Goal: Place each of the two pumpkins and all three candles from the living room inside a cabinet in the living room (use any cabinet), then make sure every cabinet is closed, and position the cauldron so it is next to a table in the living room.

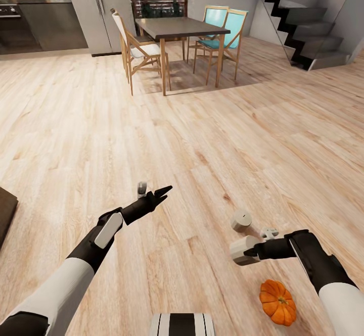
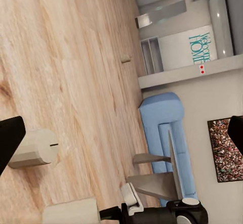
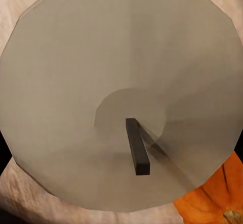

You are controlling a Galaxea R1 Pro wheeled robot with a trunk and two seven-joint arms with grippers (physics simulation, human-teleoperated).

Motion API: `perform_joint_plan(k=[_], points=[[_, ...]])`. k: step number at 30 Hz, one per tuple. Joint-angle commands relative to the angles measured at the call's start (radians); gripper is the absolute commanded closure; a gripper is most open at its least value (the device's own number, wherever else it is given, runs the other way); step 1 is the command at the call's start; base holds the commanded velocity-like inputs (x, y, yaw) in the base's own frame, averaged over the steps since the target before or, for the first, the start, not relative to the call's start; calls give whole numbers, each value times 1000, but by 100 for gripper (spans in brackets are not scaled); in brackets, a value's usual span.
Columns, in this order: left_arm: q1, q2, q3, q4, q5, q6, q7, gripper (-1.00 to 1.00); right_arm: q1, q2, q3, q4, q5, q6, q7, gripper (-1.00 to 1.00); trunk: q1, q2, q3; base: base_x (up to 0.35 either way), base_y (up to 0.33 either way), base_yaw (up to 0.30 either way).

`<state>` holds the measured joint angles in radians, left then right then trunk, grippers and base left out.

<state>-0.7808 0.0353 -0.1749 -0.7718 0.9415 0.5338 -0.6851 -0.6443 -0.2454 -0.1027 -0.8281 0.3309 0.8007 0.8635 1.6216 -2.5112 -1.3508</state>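
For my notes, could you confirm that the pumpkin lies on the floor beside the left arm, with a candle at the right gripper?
Not quite. The head view shows the pumpkin lying on the floor beside the right arm, not the left. A candle is indeed at the right gripper.

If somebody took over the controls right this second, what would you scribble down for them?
Right gripper: shut on a candle, wick end filling its wrist camera.
Left gripper: open, empty, above the floor.
On the wooden floor: a second candle just past the held one, and one pumpkin near the right arm.
Done: one candle picked up. Nothing stored yet.
Left: carry candles and pumpkins to a living-room cabinet, shut all cabinets, place the cauldron by the table.
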Motion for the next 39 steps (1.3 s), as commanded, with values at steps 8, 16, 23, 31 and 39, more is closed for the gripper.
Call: perform_joint_plan(k=[8, 16, 23, 31, 39], points=[[0, 0, 0, 1, 2, 1, -1, -100, 0, 1, -3, 0, -1, 1, 0, 100, 0, 0, 0, 94, 50, 0], [0, -1, 0, 1, 2, 0, -1, -100, 0, 1, -3, 0, -1, 2, 0, 100, 0, 0, 0, 300, 135, 0], [0, -3, -1, 2, 1, 0, -1, -100, 0, 2, -3, 0, -1, 3, 0, 100, 0, 0, 0, 318, 72, 0], [0, -5, -2, 3, 0, 0, -1, -100, 0, 2, -3, 0, -1, 3, 0, 100, 0, 0, 0, 328, 4, 0], [0, -7, -2, 4, 0, 0, -1, -100, 0, 2, -3, 0, -1, 3, 1, 100, 0, 0, 0, 329, 0, 0]])
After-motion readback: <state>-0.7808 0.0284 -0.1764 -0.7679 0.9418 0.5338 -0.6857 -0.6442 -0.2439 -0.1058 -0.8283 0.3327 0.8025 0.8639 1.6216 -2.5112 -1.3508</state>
